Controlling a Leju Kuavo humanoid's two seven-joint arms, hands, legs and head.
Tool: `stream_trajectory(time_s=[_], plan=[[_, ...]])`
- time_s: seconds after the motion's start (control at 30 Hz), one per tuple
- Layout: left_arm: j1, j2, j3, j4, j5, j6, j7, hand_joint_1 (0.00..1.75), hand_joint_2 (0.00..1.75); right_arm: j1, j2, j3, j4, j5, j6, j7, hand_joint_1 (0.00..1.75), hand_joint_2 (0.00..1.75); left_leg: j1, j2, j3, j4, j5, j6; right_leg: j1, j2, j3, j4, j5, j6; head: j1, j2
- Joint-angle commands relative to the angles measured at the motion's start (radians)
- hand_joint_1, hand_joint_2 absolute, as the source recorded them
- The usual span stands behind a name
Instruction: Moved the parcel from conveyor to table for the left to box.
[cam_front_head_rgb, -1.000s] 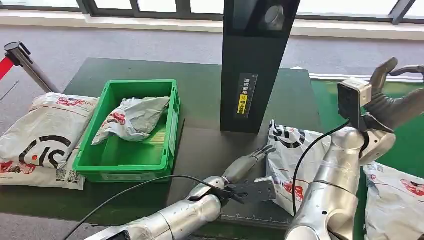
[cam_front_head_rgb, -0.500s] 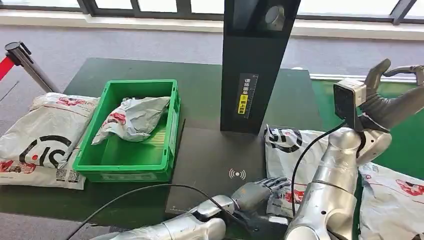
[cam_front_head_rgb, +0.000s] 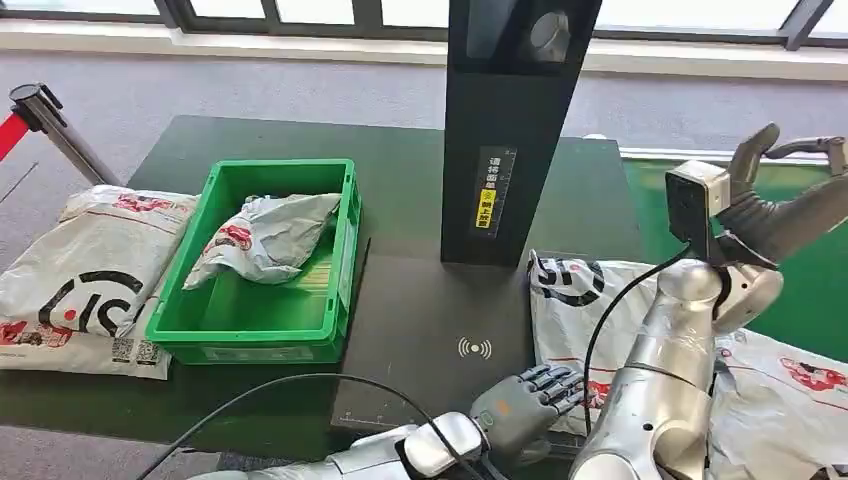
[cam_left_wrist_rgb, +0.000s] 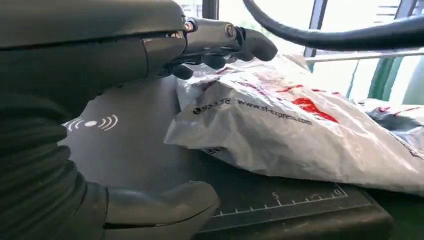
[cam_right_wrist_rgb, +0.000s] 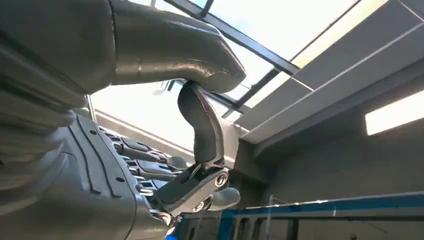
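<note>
Tabletop parcel (cam_front_head_rgb: 575, 300) beside left hand (cam_front_head_rgb: 527, 397)

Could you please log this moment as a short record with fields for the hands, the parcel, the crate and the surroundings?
Left hand: open, low by the near edge of the table, fingers spread beside the parcel's corner
Right hand: raised above the conveyor side, holds nothing
Parcel: white courier bag, lies flat on the table right of the black post
Crate: green, holds one crumpled bag
Surroundings: another bag left of the crate; more bags at right
</note>
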Motion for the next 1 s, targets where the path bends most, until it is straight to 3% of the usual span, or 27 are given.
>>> stream_trajectory(time_s=[0.03,0.13,0.17,0.2,1.0], plan=[[-0.009,0.023,-0.068,-0.001,-0.012,0.009,0.009,0.0,1.75,-0.028,0.022,-0.109,0.042,-0.001,0.003,-0.002,0.0,1.75,0.0,0.001,0.002,-0.001,0.0,0.0,0.0,0.0,0.002,-0.001,0.0,-0.001,0.0,0.0],[-0.008,0.023,-0.067,-0.002,-0.034,0.008,0.013,0.03,1.75,-0.028,0.022,-0.11,0.046,0.0,0.003,-0.002,0.0,1.75,0.0,0.001,0.003,-0.002,0.0,0.0,0.001,-0.001,0.004,-0.003,0.0,-0.002,0.0,0.0],[-0.007,0.023,-0.062,-0.004,-0.056,0.012,0.022,1.31,1.75,-0.028,0.022,-0.108,0.048,0.005,0.003,-0.002,0.0,1.75,0.0,0.001,0.002,-0.001,0.0,0.0,0.001,-0.001,0.002,-0.002,0.0,-0.001,0.0,0.0],[-0.007,0.023,-0.06,-0.005,-0.063,0.013,0.025,1.73,1.75,-0.029,0.022,-0.109,0.048,0.006,0.003,-0.002,0.0,1.75,0.0,0.001,0.002,-0.001,0.0,0.0,0.001,0.0,0.002,-0.001,0.0,-0.001,0.0,0.0],[-0.011,0.023,-0.015,0.037,-0.131,0.024,0.082,1.75,1.75,-0.034,0.022,-0.093,0.088,-0.002,0.003,-0.002,0.0,1.75,0.0,0.002,0.003,-0.002,-0.001,0.0,0.001,0.001,0.003,-0.002,0.0,-0.002,0.0,0.0]])
